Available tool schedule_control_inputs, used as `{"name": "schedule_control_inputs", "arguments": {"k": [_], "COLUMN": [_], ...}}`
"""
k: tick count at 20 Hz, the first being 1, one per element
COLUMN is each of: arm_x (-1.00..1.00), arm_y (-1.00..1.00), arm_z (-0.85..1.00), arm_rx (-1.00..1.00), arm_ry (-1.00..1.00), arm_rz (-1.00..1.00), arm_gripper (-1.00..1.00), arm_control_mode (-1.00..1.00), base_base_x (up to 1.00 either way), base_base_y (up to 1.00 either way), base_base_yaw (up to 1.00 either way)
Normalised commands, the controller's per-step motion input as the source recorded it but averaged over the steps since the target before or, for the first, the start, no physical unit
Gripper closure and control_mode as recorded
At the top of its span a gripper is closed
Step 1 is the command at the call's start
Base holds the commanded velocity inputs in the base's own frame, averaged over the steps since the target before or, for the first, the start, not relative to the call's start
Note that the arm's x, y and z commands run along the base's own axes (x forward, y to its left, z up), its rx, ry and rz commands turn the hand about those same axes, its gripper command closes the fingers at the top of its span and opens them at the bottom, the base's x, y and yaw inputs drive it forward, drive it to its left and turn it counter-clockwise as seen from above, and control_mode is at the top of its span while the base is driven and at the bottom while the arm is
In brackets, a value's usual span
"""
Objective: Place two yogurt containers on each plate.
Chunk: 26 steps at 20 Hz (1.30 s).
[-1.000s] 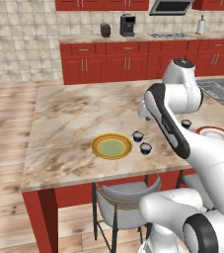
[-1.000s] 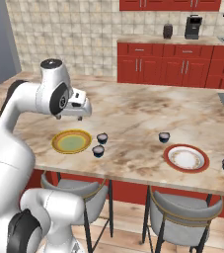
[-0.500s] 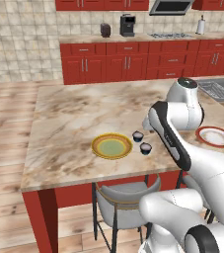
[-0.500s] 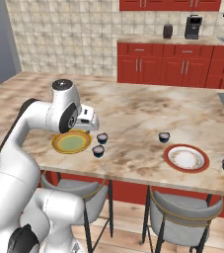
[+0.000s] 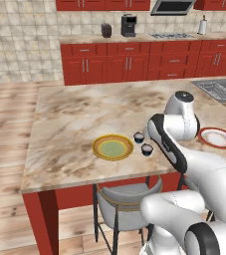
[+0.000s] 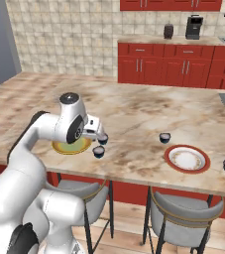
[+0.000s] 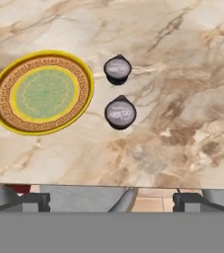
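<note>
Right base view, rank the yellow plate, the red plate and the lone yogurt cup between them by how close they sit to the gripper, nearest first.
1. The yellow plate, right by the gripper, toward the arm's side.
2. The lone yogurt cup, out on the counter to the right.
3. The red plate, a little farther right, near the front edge.

No text can be read anywhere. The lids of the two yogurt containers beside the yellow plate carry faint marks, too blurred to make out.
</note>
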Motion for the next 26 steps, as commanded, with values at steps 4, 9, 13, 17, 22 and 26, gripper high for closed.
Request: {"name": "schedule_control_inputs", "arguments": {"k": [4,9,13,17,22,26], "arm_x": [0.22,0.21,0.25,0.20,0.26,0.23], "arm_y": [-0.02,-0.02,-0.03,-0.04,0.00,0.00], "arm_z": [-0.44,-0.33,-0.25,-0.18,-0.15,-0.16], "arm_rx": [-0.01,0.00,0.00,0.00,0.00,0.00], "arm_ry": [0.00,0.00,0.00,0.00,0.00,0.00], "arm_rz": [-0.05,-0.05,-0.04,-0.04,-0.01,0.00], "arm_gripper": [-1.00,-1.00,-1.00,-1.00,-1.00,-1.00], "arm_control_mode": [-1.00,-1.00,-1.00,-1.00,-1.00,-1.00], "base_base_x": [0.00,0.00,0.00,0.00,0.00,0.00], "base_base_y": [0.00,0.00,0.00,0.00,0.00,0.00], "base_base_yaw": [0.00,0.00,0.00,0.00,0.00,0.00]}}
